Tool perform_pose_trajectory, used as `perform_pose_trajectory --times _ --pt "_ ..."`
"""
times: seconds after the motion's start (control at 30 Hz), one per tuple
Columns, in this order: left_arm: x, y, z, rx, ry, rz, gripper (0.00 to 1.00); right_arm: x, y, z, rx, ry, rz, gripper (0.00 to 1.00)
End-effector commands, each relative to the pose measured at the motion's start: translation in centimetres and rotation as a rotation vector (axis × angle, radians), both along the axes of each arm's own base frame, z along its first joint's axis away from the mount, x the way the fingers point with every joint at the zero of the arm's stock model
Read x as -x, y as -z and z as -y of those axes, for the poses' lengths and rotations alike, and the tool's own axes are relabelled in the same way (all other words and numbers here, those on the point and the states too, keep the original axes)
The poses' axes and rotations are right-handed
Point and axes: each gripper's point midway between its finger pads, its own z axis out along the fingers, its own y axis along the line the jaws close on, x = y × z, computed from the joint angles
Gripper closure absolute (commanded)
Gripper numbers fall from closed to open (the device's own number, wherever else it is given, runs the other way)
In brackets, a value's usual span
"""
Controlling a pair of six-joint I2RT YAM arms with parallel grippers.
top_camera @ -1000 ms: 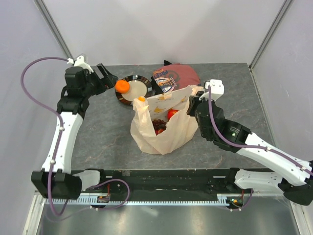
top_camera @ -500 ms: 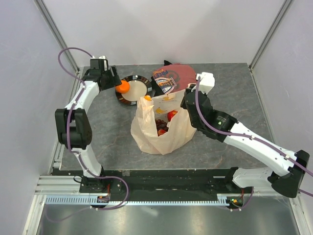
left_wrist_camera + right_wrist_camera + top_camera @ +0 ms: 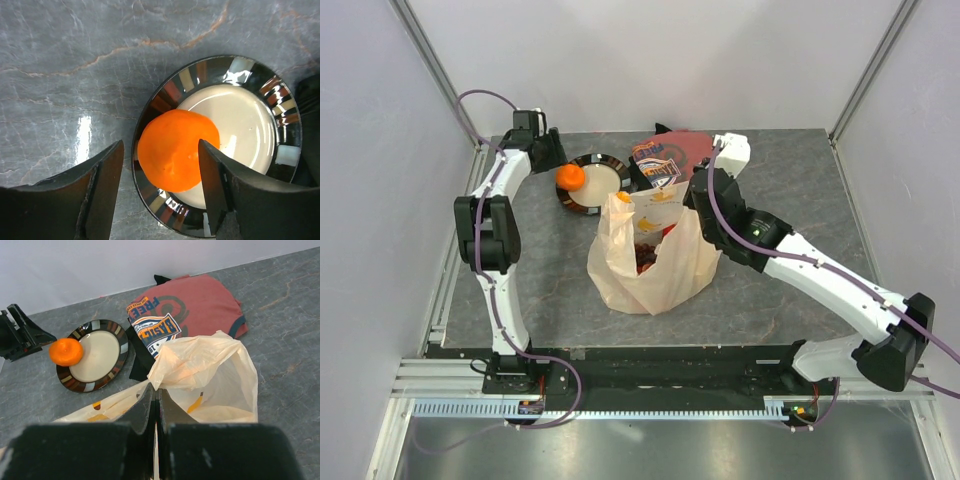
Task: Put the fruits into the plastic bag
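Stretched forward now, our left jaws stand apart astride the orange [image 3: 175, 150] on the plate [image 3: 170, 92]; our right jaws stay clamped on the plastic bag [image 3: 220, 375].

The bench [image 3: 540, 260] is a dark grey slab, stone-patterned with pale veins. At its far left lies a round dark plate [image 3: 603, 158] with a cream centre. Just right of the plate, by the far edge, lies a folded red cloth [image 3: 695, 148] with a printed patch. Nearer, around the middle, the crinkly cream plastic bag [image 3: 660, 280] rests, its far side close to both.
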Motion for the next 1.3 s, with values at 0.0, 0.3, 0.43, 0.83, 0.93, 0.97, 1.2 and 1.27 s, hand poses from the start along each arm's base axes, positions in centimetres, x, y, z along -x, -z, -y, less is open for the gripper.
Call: perform_pose_trajectory --times 0.0,0.3,0.43,0.83,0.93,0.97,1.2,1.27 --pt "-0.4 0.3 0.1 -0.014 0.041 -0.012 0.32 -1.0 -1.7 -0.6 -0.053 -0.002 0.022 1.0" --pt "0.1 2.5 0.7 0.014 0.069 -0.065 0.38 -1.9 -1.2 -0.9 -0.064 -0.004 0.002 1.0" --pt "0.5 3.1 0.8 0.019 0.075 -0.083 0.41 -2.2 -1.0 -1.2 -0.066 -0.01 -0.004 1.0" --pt "2.1 4.1 1.2 0.031 0.097 -0.123 0.44 -2.4 -0.7 -1.4 -0.078 -0.015 -0.015 1.0" --pt "2.2 4.0 1.3 0.036 0.106 -0.123 0.55 -2.5 -0.7 -1.2 -0.077 -0.012 -0.014 1.0" --pt "2.2 3.9 1.5 0.046 0.115 -0.119 0.58 -2.4 -0.7 -1.2 -0.079 -0.013 -0.015 1.0" --pt "1.8 0.9 2.4 0.091 0.138 -0.05 0.81 -2.4 -0.7 -0.9 -0.077 -0.011 -0.014 1.0" --pt "1.7 -0.4 2.7 0.106 0.138 -0.015 0.84 -2.3 -0.7 -0.9 -0.078 -0.014 -0.014 1.0"
